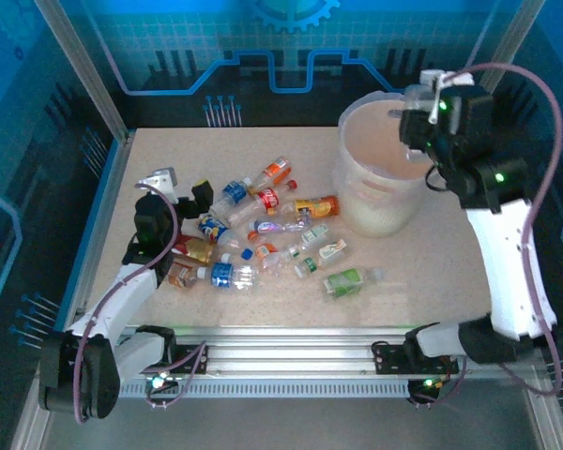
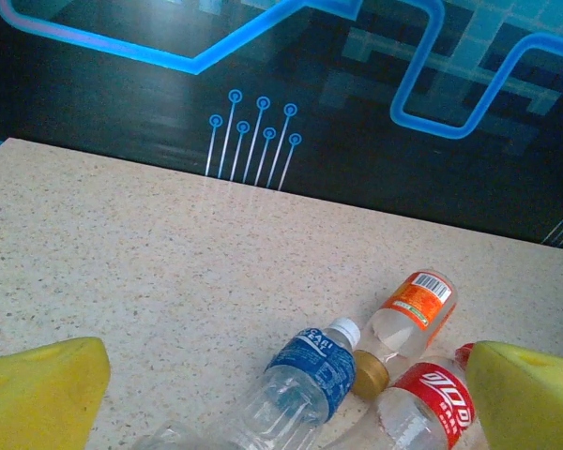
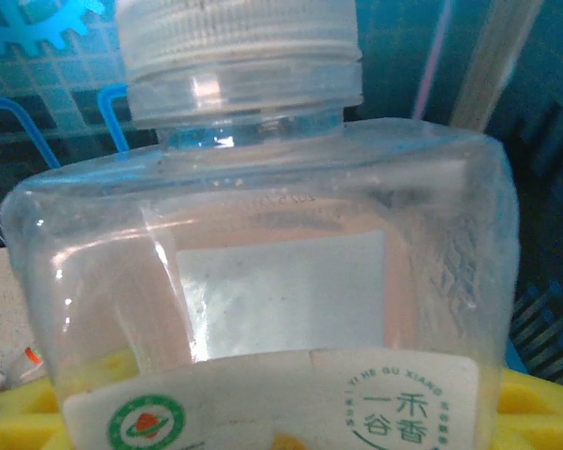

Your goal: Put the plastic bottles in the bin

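The bin, a big whitish translucent bucket, stands at the back right of the table. Above its open mouth hangs my right gripper, shut on a clear plastic bottle with a white cap and a white label printed in green; yellow pads flank its base. Several plastic bottles lie in a loose pile mid-table. My left gripper hovers at the pile's left end, open. Between its yellow fingertips lie a blue-labelled bottle, an orange-labelled one and a red-labelled one, none touched.
A green-labelled bottle lies apart at the pile's near right. Blue patterned walls and aluminium posts enclose the table. Bare tabletop stretches beyond the left gripper toward the back wall.
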Motion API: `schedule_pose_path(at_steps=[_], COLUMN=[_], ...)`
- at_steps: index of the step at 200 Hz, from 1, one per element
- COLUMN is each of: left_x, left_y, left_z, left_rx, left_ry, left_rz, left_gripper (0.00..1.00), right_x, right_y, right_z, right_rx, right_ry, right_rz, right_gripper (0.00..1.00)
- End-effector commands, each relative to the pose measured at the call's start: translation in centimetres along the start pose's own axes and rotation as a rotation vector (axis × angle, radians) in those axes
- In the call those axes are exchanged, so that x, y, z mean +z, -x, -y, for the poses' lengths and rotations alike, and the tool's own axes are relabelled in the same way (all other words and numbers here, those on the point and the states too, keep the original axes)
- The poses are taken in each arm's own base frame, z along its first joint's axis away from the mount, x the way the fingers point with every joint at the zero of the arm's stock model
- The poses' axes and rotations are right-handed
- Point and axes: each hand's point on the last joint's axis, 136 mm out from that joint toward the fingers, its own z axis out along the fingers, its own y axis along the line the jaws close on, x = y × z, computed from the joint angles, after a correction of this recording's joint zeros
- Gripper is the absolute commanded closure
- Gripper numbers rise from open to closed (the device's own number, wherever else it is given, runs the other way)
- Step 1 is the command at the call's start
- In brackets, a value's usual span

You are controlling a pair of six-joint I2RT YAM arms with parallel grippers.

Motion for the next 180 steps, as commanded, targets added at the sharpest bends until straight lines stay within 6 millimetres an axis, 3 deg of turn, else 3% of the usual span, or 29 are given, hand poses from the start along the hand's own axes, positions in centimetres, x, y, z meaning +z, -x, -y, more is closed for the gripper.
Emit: schedule_pose_path(at_steps=[1,35,80,134,180], left_x=[-0.7,-0.9,-0.8,-0.6,-0.6], left_y=[1.8,1.7,1.4,1.2,1.2], left_z=[1.7,1.9,1.9,1.6,1.5], left_rx=[-0.034,-0.041,-0.036,-0.041,-0.04], left_ry=[-0.071,-0.085,-0.082,-0.066,-0.062], left_rz=[0.048,0.036,0.023,0.011,0.009], left_gripper=[0.01,0.01,0.01,0.01,0.01], right_x=[2.4,7.5,12.8,15.4,16.6], right_y=[2.3,1.0,-4.7,-12.1,-16.8], right_z=[-1.8,-4.5,-4.9,-5.0,-4.7], right_rx=[-0.067,-0.115,-0.152,-0.128,-0.13], right_ry=[-0.005,0.014,-0.002,0.101,0.149], right_rz=[0.036,-0.057,-0.274,-0.518,-0.661], right_gripper=[0.54,0.53,0.51,0.5,0.46])
